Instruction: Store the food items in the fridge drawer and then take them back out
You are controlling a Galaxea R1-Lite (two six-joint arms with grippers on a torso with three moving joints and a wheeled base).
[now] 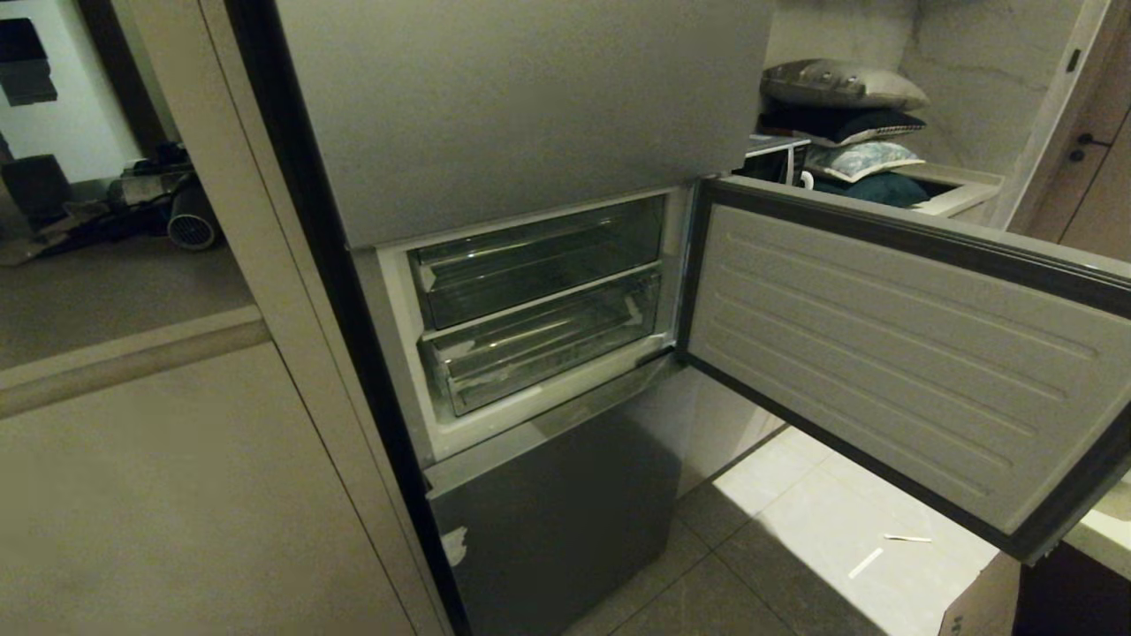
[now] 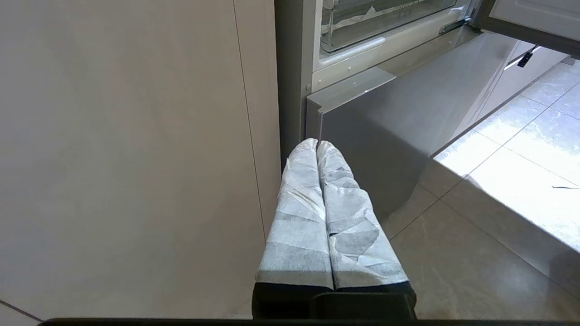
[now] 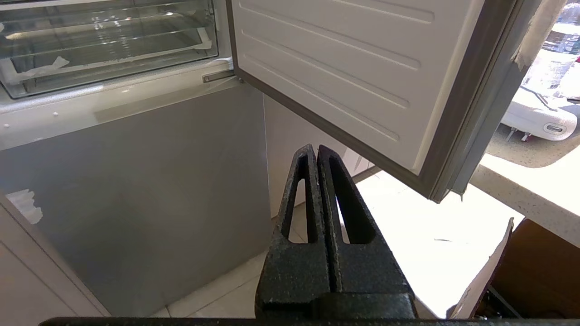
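Observation:
The fridge drawer (image 1: 543,353) is the lower of two clear bins in the open middle compartment, pushed in, with white sticker scraps on its front. It also shows in the left wrist view (image 2: 376,25) and the right wrist view (image 3: 108,63). The food items are out of view. Neither arm appears in the head view. My left gripper (image 2: 317,143), wrapped in white tape, is shut and empty, low beside the fridge's left edge. My right gripper (image 3: 316,149), black, is shut and empty, low in front of the grey lower door and under the open door.
The compartment door (image 1: 892,353) stands swung open to the right at chest height. A shallower clear tray (image 1: 539,261) sits above the drawer. A beige cabinet panel (image 1: 177,495) flanks the fridge on the left. A cardboard box (image 1: 981,605) and counter edge (image 1: 1104,530) stand at the right.

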